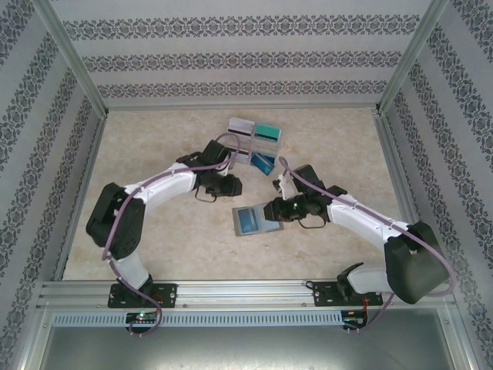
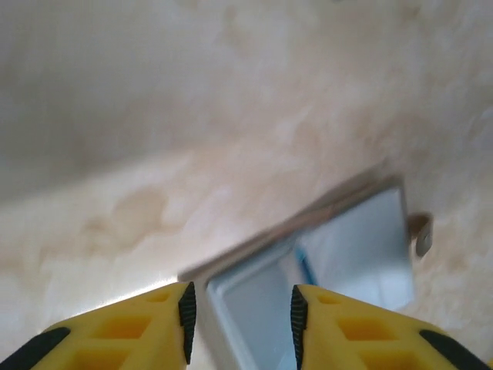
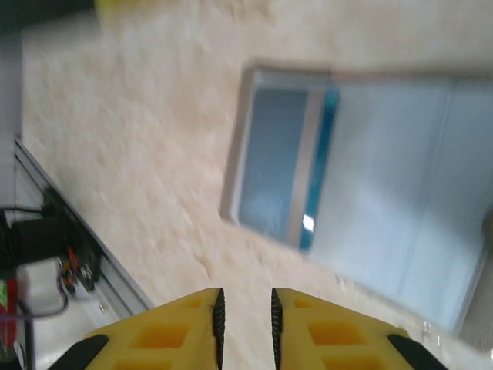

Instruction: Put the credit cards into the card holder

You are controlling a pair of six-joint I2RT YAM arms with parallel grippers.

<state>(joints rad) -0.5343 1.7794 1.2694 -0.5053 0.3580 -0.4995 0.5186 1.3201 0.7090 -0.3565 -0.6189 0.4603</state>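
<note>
The card holder [image 1: 266,218] lies open on the table, pale blue-grey inside. A teal edge of a credit card [image 3: 317,181] shows at its pocket, and the same teal edge [image 2: 306,267] appears in the left wrist view. My left gripper [image 1: 229,185] hovers just behind the holder, and its jaws [image 2: 240,310] stand open over the holder's inner corner [image 2: 254,308] with nothing between them. My right gripper [image 1: 276,210] is at the holder's right edge. Its jaws [image 3: 245,317] stand a narrow gap apart over the holder's right end.
A four-part rack [image 1: 253,143] behind the holder carries more credit cards: white-grey [image 1: 241,126], teal [image 1: 268,132] and blue [image 1: 263,162]. Patterned walls and metal rails [image 1: 231,289] bound the beige table. The holder's snap tab [image 2: 420,235] sticks out at its side.
</note>
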